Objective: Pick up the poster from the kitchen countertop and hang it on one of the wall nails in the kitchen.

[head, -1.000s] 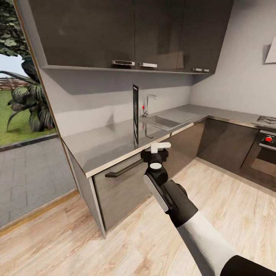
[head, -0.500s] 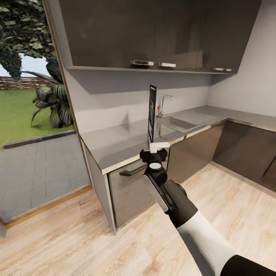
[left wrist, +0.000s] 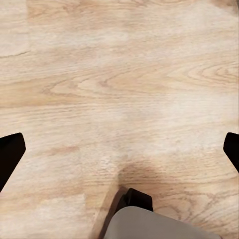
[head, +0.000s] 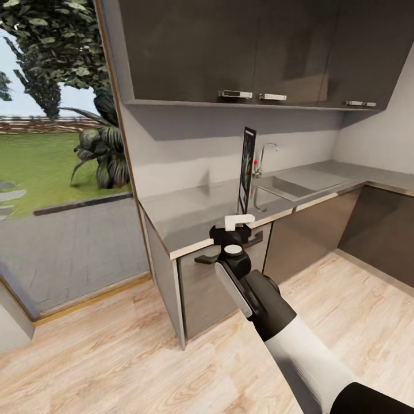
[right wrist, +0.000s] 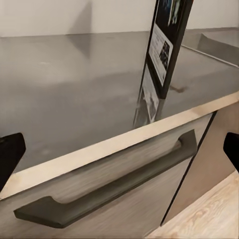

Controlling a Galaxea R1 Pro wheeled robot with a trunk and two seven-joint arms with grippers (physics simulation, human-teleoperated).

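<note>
Right gripper point(head: 233, 229), at the end of a black-and-white arm, is held out level in front of the kitchen countertop point(head: 195, 210); in the right wrist view its two dark fingertips point(right wrist: 10, 154) stand at opposite edges of the picture, so the jaws are spread wide with nothing between them. In the left wrist view the left gripper's fingertips point(left wrist: 9, 155) are likewise far apart and empty, pointing down at the wooden floor point(left wrist: 119, 89). Largest features, head view: pale plank floor point(head: 115, 351); a glass opening onto a paved strip and lawn point(head: 52, 167) with leafy plants at the view's left; a row of dark upper cabinets point(head: 241, 52) with metal handles; and the grey metal countertop with a pale front edge, running along the back wall and turning toward the view's right. Dark lower cabinets point(head: 305, 236) sit beneath it, the nearest front carrying a long dark handle point(right wrist: 109, 186) just under the edge. An inset sink point(head: 287, 185) with a chrome tap point(head: 263, 158) lies farther along the worktop. The poster point(head: 246, 169) stands upright on the countertop near its front edge, seen almost edge-on, between the gripper and the sink; in the right wrist view its black frame point(right wrist: 169, 47), white border and dark art are visible, with its reflection on the metal surface below. The gripper is near the poster but apart from it.
</note>
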